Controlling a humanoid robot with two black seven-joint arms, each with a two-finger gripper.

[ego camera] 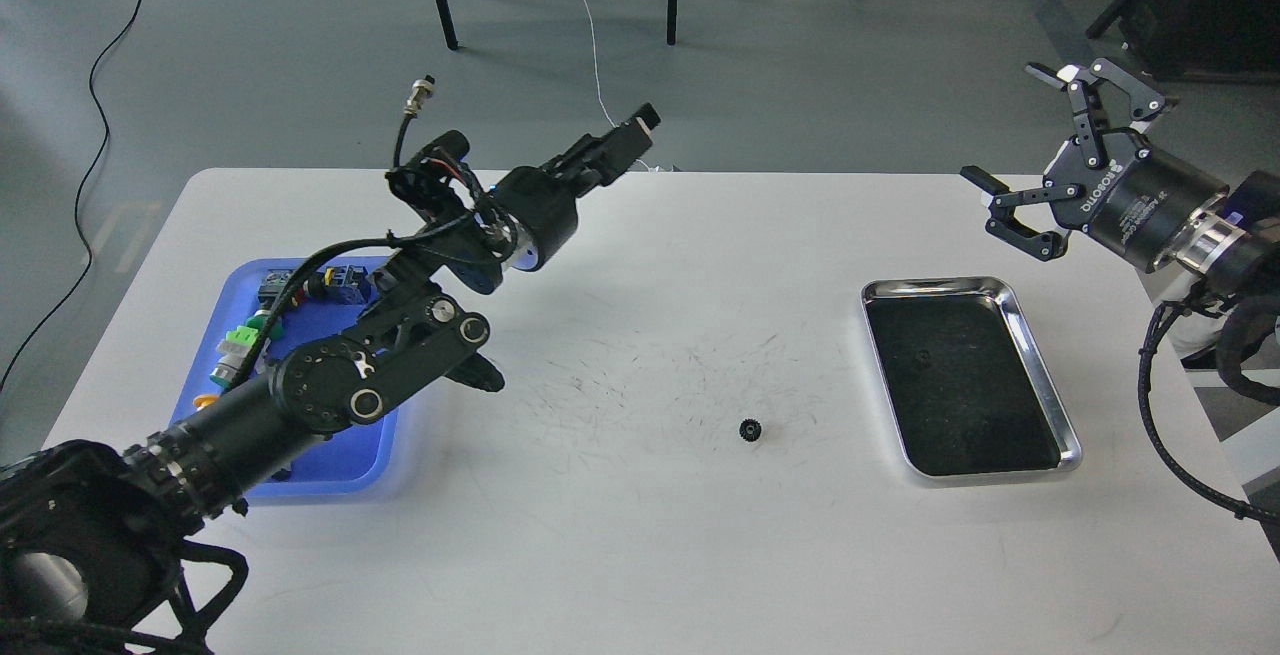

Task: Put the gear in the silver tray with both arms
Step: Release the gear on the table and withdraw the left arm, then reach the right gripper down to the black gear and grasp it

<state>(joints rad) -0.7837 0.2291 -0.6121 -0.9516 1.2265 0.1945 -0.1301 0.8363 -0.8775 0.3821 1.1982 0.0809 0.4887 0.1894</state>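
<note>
Both hands hover above a white tabletop (640, 555), well apart from each other and holding nothing. On the right, the right hand (1020, 150) is spread wide, its two black claw fingers (1010, 205) clearly separated, one reaching up and one reaching out toward the middle. It hangs over the far right corner, just beyond the far short edge of the silver tray (1040, 375). On the left, the left hand (638, 130) points away toward the far edge of the tabletop; it is seen end-on and dark, so I cannot tell whether its fingers are parted or closed. Its thick black arm rises from the lower left corner and crosses over a blue plastic tray (330, 475) holding small coloured parts.

Near the centre of the tabletop, slightly toward the right, lies the gear (750, 429), small, black and toothed. It rests on the bare surface, alone, near the silver tray's left rim but not touching it. The silver tray is a shiny rectangle with rounded corners and a dark reflective bottom. Faint dark scuff marks speckle the tabletop around the gear. Beyond lies a grey floor with loose cables and chair legs.
</note>
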